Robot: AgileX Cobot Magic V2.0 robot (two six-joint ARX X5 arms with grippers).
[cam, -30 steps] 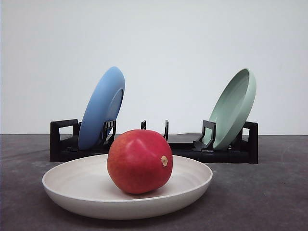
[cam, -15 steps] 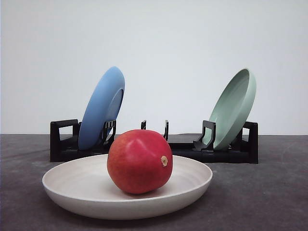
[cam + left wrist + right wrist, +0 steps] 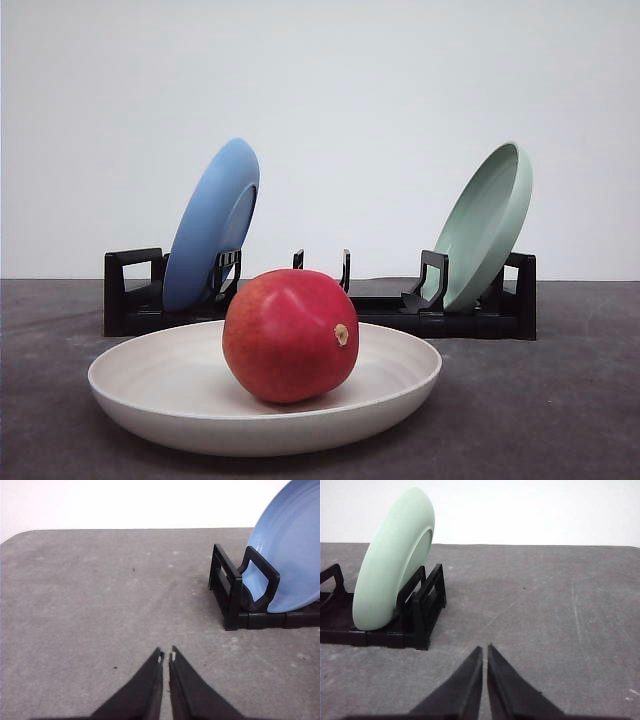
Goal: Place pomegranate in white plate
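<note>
The pomegranate (image 3: 290,335) sat in the white plate (image 3: 150,385) near the tabletop's (image 3: 560,400) front edge. Behind, a black rack (image 3: 130,295) held a blue plate (image 3: 205,230) and green plate (image 3: 485,225) upright. The left tool (image 3: 166,656) and right tool (image 3: 484,650) were closed, empty.

Pomegranate (image 3: 289,335) sits in the white plate (image 3: 160,385), about centred, stem nub facing right. Plate rests flat on the worktop (image 3: 560,400), nearest the camera. Behind the plate, a rack (image 3: 470,318) runs left to right across the worktop. One plate (image 3: 208,225) stands tilted in the rack's left end; another plate (image 3: 485,225) stands tilted in its right end. The middle slots of the rack lie directly behind the pomegranate.
</note>
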